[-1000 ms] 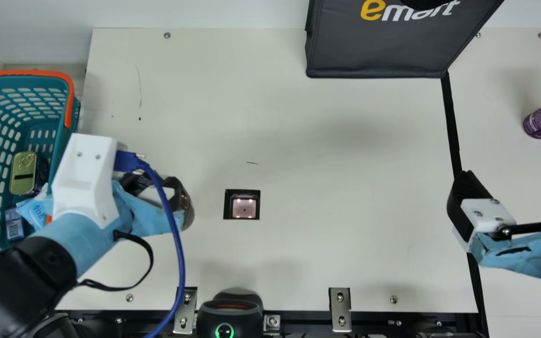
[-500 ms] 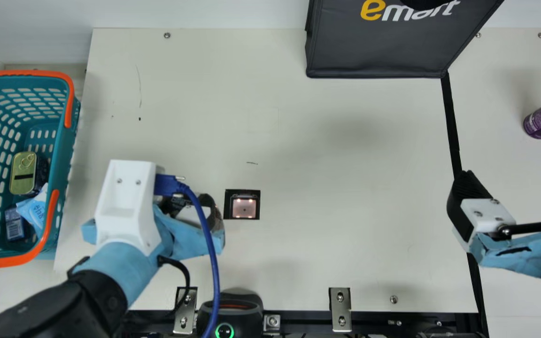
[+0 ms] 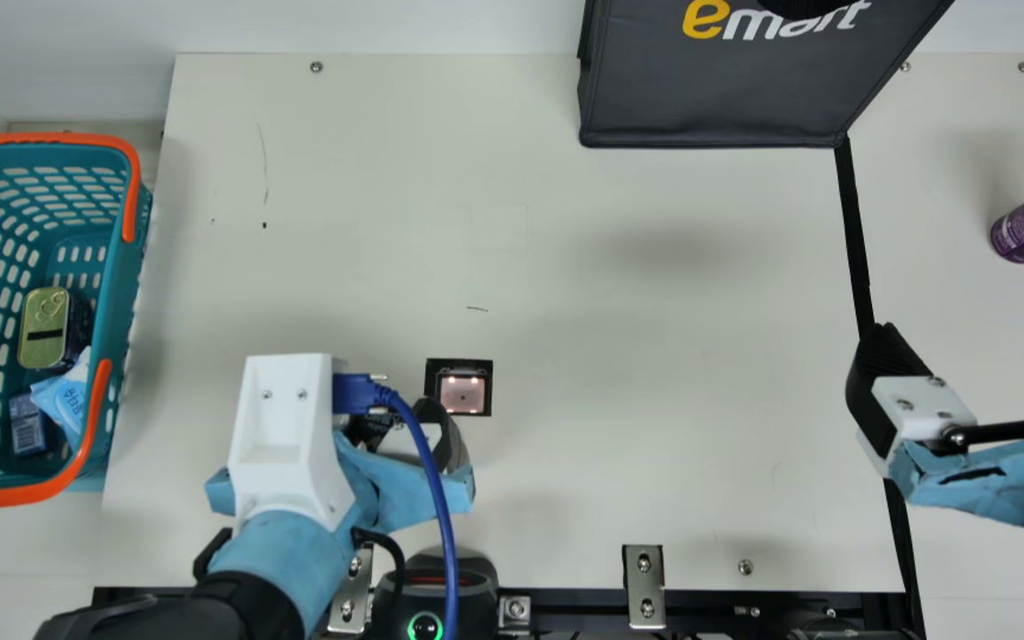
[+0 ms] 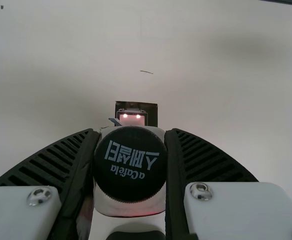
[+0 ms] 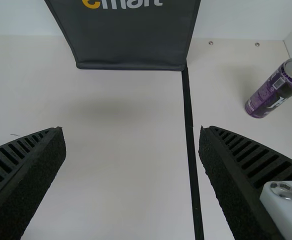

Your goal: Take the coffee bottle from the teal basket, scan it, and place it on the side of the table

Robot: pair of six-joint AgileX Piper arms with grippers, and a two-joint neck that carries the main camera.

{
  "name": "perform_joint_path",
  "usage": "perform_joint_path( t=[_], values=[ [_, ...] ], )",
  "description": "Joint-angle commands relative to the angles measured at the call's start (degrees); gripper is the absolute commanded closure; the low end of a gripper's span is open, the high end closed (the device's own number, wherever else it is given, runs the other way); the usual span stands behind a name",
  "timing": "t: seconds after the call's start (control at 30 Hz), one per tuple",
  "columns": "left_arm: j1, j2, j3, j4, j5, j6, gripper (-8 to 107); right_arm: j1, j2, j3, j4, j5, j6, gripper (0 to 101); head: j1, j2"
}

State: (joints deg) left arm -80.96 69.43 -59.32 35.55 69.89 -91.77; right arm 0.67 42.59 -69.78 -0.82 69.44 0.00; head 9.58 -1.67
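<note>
One teal basket [image 3: 124, 293] stands at the tabletop's [image 3: 636, 311] left edge. My right fingers [image 3: 892, 356] hang wide apart near the right edge. My left fingers [image 3: 430, 412] clamp the coffee bottle [image 4: 130, 165] near the scanner window [image 3: 462, 394], toward the near edge.

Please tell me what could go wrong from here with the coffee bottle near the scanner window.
The left pincer holds the bottle near its black cap, so it might swing or tilt if bumped. Its barcode may not face the scanner window. The blue cable loops down across the black device and could snag there.
</note>
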Motion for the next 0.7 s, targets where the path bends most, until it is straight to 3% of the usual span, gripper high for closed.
perform_joint_path(
  t=[0.0,0.37,0.67],
  values=[
    [-0.6,0.31,-0.13,0.15,0.01,-1.69,107,0.0,0.0,0.0,0.0,0.0,0.0,6,-1.66,0.09],
    [-2.86,2.65,-0.95,2.15,0.01,-6.23,107,0.0,0.0,0.0,0.0,0.0,0.0,6,-1.66,0.09],
    [-3.84,2.53,-0.69,2.92,0.01,-2.93,107,0.0,0.0,0.0,0.0,0.0,0.0,6,-1.66,0.09]
  ],
)
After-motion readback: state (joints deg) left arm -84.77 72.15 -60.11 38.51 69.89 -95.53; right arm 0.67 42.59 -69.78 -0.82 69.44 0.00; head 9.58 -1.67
